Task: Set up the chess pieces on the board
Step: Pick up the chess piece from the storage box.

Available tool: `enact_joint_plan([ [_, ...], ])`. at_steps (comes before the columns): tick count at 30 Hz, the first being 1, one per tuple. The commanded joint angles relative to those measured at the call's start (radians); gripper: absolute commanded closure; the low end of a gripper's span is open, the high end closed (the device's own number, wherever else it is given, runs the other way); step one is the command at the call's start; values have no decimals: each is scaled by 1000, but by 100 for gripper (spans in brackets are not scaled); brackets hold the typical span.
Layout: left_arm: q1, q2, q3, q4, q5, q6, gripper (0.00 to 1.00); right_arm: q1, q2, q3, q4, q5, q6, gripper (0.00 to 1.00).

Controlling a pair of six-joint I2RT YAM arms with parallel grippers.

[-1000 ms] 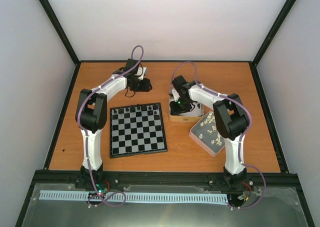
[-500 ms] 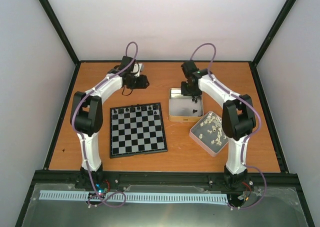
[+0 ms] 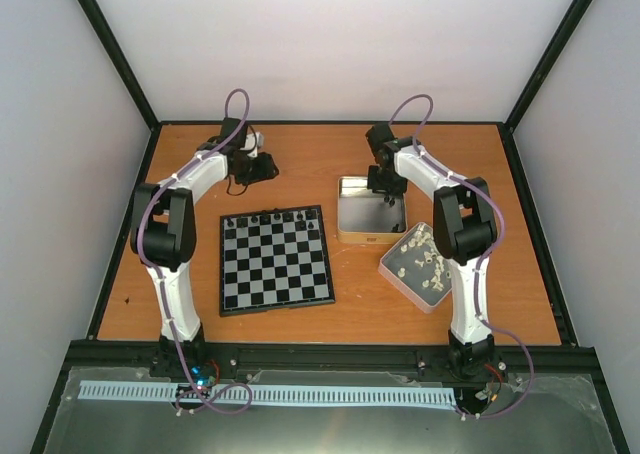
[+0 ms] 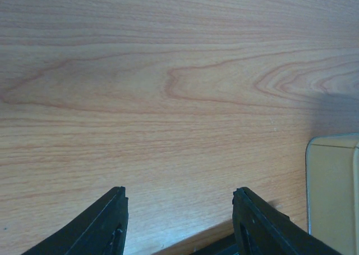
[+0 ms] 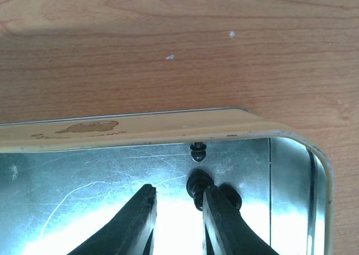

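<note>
Right gripper point(image 5: 178, 189): jaws drawn narrow, a gap between them, gripping nothing.
Black chess piece point(image 5: 197, 186): upright on the tin point(image 5: 140, 128) floor, at one fingertip, partly inside the gap.
Left gripper point(image 4: 179, 192): jaws apart above the bare table point(image 4: 168, 69), empty.
Board point(image 3: 275, 264): well apart from both grippers, dark pieces along its far row.

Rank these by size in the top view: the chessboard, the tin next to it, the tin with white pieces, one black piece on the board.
1. chessboard
2. tin next to the board and tin with white pieces: they look alike, so they are not ranked
3. black piece, by far the smallest
</note>
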Motion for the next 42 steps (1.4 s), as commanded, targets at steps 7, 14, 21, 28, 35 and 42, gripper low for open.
enact_joint_plan([
  [7, 10, 10, 29, 18, 31, -10, 48, -9, 32, 2, -29, 32, 4, 76],
  [14, 11, 16, 32, 16, 33, -7, 48, -9, 45, -11, -25, 21, 7, 78],
  [21, 12, 7, 31, 9, 2, -8, 48, -10, 46, -25, 1, 23, -12, 92],
  [28, 24, -19, 18, 3, -23, -22, 48, -10, 67, -16, 5, 8, -38, 89],
  [35, 73, -95, -56, 19, -78, -64, 48, 5, 19, -8, 0, -17, -45, 97],
  [42, 182, -207, -211, 66, -156, -163, 47, 122, -80, 68, -45, -76, -62, 96],
])
